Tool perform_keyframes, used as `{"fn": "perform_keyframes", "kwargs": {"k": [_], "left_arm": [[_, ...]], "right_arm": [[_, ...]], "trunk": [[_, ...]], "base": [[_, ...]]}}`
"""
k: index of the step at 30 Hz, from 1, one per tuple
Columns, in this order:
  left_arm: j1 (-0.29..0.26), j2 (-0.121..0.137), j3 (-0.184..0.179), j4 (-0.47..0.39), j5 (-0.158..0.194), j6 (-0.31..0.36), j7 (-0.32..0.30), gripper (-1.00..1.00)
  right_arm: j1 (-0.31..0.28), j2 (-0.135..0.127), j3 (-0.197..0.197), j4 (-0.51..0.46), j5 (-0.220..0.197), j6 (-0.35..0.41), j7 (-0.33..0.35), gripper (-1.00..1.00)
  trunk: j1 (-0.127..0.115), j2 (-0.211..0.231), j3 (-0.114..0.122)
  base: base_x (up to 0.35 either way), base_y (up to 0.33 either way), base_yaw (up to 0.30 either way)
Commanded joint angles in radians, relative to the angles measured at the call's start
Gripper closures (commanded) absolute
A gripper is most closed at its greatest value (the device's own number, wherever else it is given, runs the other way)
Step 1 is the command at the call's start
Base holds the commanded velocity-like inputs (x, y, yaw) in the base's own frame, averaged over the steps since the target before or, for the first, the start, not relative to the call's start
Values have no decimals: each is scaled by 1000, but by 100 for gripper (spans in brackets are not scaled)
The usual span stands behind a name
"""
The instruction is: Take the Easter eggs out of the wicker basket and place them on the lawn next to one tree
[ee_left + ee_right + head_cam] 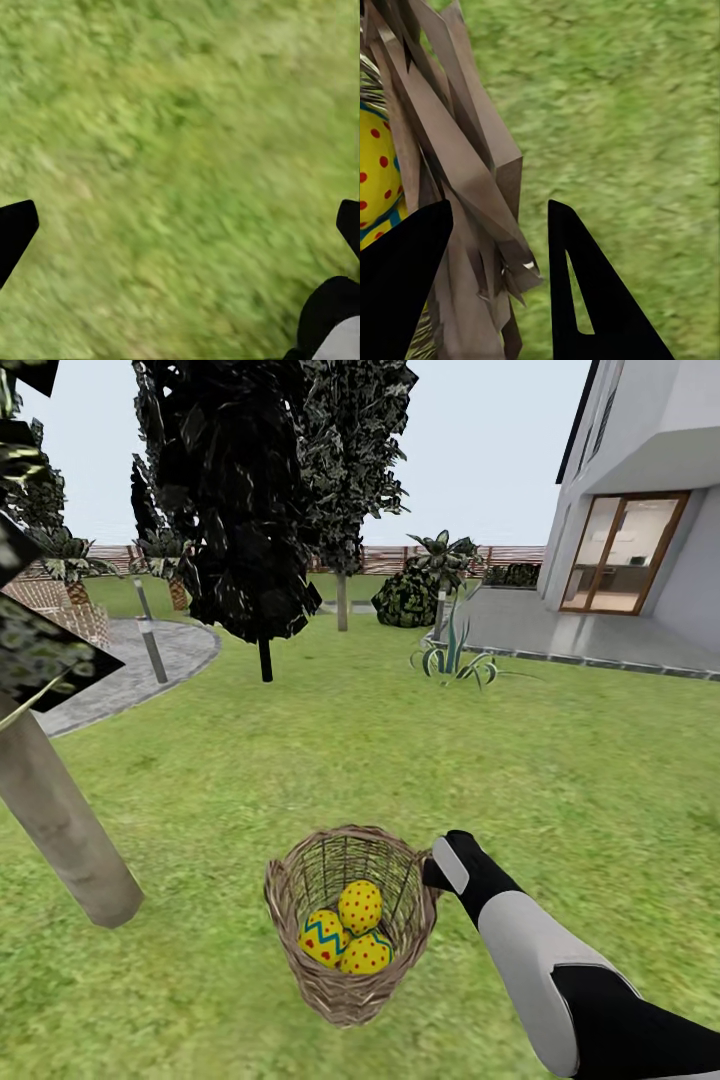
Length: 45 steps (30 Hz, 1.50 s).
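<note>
The right gripper [495,292] is closed, its 2 black fingers [405,292] gripping the rim of the basket [457,172]: one finger sits inside the weave, the other outside over the lawn [630,112]. In the head view the right arm [520,940] reaches to the basket's [350,990] right rim. All 3 eggs [360,906] lie inside the basket, just beyond the inner finger, touching one another; 1 shows a blue zigzag. The tree [65,830] stands on the grass well to the basket's far side from the gripper. The left gripper [180,225] hangs open over bare grass.
</note>
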Motion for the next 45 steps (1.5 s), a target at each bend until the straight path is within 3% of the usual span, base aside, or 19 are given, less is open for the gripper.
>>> {"fn": "perform_keyframes", "kwargs": {"k": [1, 2, 4, 6, 9, 13, 22, 25, 28, 31, 45], "left_arm": [[1, 50, 2, -30, 36, 49, -10, -100], [0, 98, 3, -48, 56, 82, -13, -100], [-2, 253, 12, -81, 120, 186, -17, -100], [-2, 350, 25, -145, 146, 284, -19, -100], [-1, 409, 59, -238, 155, 391, -19, -100], [0, 424, 71, -277, 154, 426, -16, -100], [1, 427, 73, -292, 152, 433, -14, -100], [5, 426, 73, -388, 152, 478, -15, -100], [7, 420, 74, -563, 151, 590, -13, -100], [9, 417, 75, -641, 150, 656, -10, -100], [8, 416, 75, -660, 149, 675, -6, -100]], "right_arm": [[-1, 1, -5, -2, -15, -2, -9, 100], [-1, 1, -5, -1, -15, -2, -9, 100], [-1, 0, -6, -1, -15, -2, -9, 100], [-1, 0, -6, -1, -15, -2, -9, 100], [-1, -1, -6, 0, -15, 5, -9, 100], [-1, -1, -6, 0, -15, 8, -11, 100], [-2, -4, -7, 1, -13, 15, -14, 100], [-2, -3, -6, 1, -13, 52, -14, 100], [-2, -3, -7, 0, -13, 68, -13, 100], [-2, -3, -7, 0, -13, 72, -13, 100], [-2, -3, -7, 0, -13, 73, -13, 100]], "trunk": [[4, -8, -4], [8, -15, -7], [15, -29, -13], [23, -43, -20], [35, -64, -29], [50, -92, -42], [84, -155, -70], [96, -176, -79], [107, -197, -89], [119, -218, -98], [173, -316, -142]], "base": [[0, 0, 0], [0, 0, 0], [0, 0, 0], [0, 0, 0], [0, 0, 0], [0, 0, 0], [0, 0, 0], [0, 0, 0], [0, 0, 0], [0, 0, 0], [0, 0, 0]]}}
